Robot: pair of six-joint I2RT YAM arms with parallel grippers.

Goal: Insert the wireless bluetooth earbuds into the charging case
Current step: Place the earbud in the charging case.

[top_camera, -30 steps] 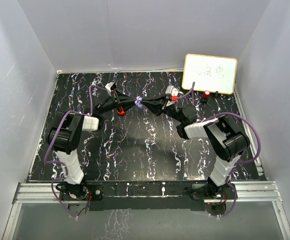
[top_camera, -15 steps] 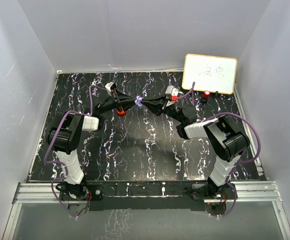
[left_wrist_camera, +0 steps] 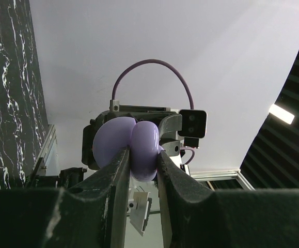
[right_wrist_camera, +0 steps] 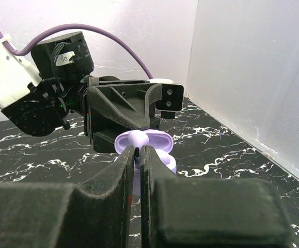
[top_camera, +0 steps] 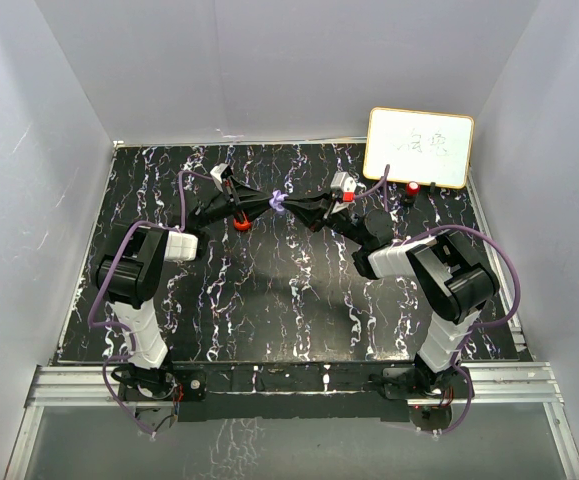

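From above, the two arms reach in over the black marbled worktop [top_camera: 269, 300] and meet nose to nose near its far middle; where they meet only a small purple blob shows, too small there to read as one thing or two. The wrist views sort it out.

The left wrist view shows the left claw [left_wrist_camera: 142, 164] clamped on the purple charging case [left_wrist_camera: 134, 144], one finger on either side; the case shows as two rounded lobes side by side and is held up off the worktop; the earbud cannot be seen from here, as the case hides it; behind the case sits the right arm's wrist camera [left_wrist_camera: 193, 124] under a loop of purple cable [left_wrist_camera: 152, 70].

The right wrist view looks from the other side: the right claw [right_wrist_camera: 137, 157] is pinched nearly shut on a pale purple earbud [right_wrist_camera: 137, 151], of which only a sliver with a dark spot shows between the fingers; the earbud sits right at the case, which lies just beyond the fingertips; whether it is already seated inside cannot be told.

Only the top view takes in the rest; a red round thing [top_camera: 241, 223] lies on the worktop just below the left arm's wrist; another small red thing [top_camera: 412, 188] stands near a whiteboard [top_camera: 419, 147] propped at the far right.
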